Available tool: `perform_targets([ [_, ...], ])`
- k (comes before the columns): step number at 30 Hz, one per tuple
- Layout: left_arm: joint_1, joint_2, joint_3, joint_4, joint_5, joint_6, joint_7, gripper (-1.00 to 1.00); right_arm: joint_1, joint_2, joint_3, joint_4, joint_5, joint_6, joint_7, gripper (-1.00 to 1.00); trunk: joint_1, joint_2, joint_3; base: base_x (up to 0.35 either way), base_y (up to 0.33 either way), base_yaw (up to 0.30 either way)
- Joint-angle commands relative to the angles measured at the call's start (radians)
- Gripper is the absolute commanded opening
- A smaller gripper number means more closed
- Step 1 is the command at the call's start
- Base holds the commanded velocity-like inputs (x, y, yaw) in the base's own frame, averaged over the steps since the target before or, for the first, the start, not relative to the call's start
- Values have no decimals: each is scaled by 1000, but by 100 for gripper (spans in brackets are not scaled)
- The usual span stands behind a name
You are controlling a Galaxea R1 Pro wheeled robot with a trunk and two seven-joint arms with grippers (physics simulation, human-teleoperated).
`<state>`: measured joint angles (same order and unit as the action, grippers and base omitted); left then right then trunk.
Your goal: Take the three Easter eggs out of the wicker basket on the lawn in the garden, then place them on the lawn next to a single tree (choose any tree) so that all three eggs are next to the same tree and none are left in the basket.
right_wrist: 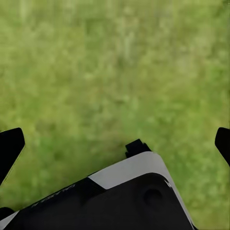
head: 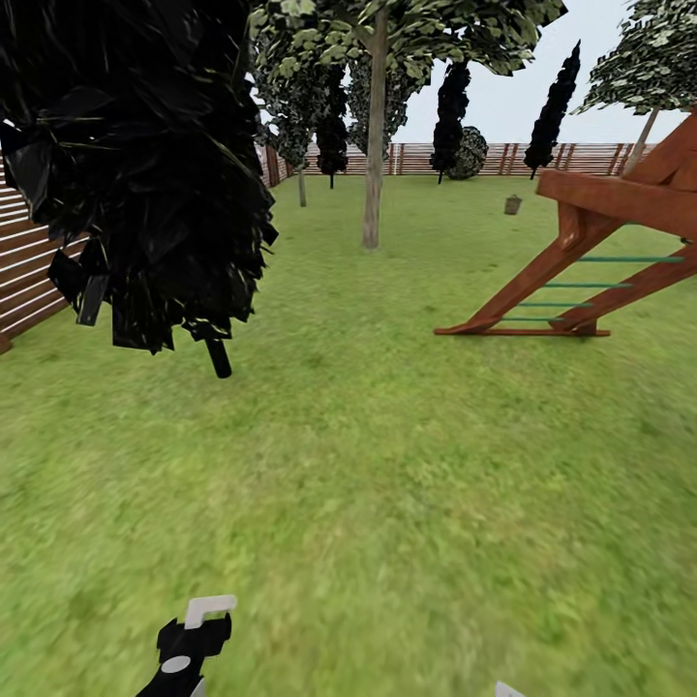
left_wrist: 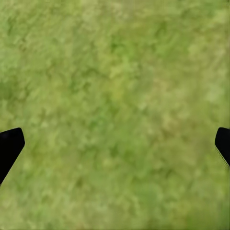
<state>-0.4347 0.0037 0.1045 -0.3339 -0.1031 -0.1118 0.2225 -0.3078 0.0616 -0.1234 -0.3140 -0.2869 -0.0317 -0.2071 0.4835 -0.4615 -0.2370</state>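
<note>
- Head view: the lawn spreads wide and flat in front of the robot. A tree with a straight grey-brown trunk stands far ahead, near the middle. A very dark, bushy tree hangs close on the left side. A slatted wooden fence runs along the back of the garden, with narrow dark trees before it. A wooden play frame with green rungs stands on the right. A small dark object sits on the grass far away; I cannot tell what it is. The left gripper shows at the lower edge, black with a white tip.
- Left wrist view: the two black fingertips stand at opposite edges, spread wide, with only grass between them.
- Right wrist view: the fingertips are also spread wide apart, holding nothing. Below them lies the grass, and a black and white part of the robot is in front.
</note>
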Motion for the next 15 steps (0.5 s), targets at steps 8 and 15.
perform_targets([
  [8,-1,-1,5,1,-10,-3,1,100,-1,-1,-2,0,-11,-3,-2,100,1,-1,-2,319,-1,0],
  [15,-1,-1,4,1,-10,-3,1,100,-1,-2,-1,0,-11,-4,-1,100,1,-1,-2,319,-11,0],
])
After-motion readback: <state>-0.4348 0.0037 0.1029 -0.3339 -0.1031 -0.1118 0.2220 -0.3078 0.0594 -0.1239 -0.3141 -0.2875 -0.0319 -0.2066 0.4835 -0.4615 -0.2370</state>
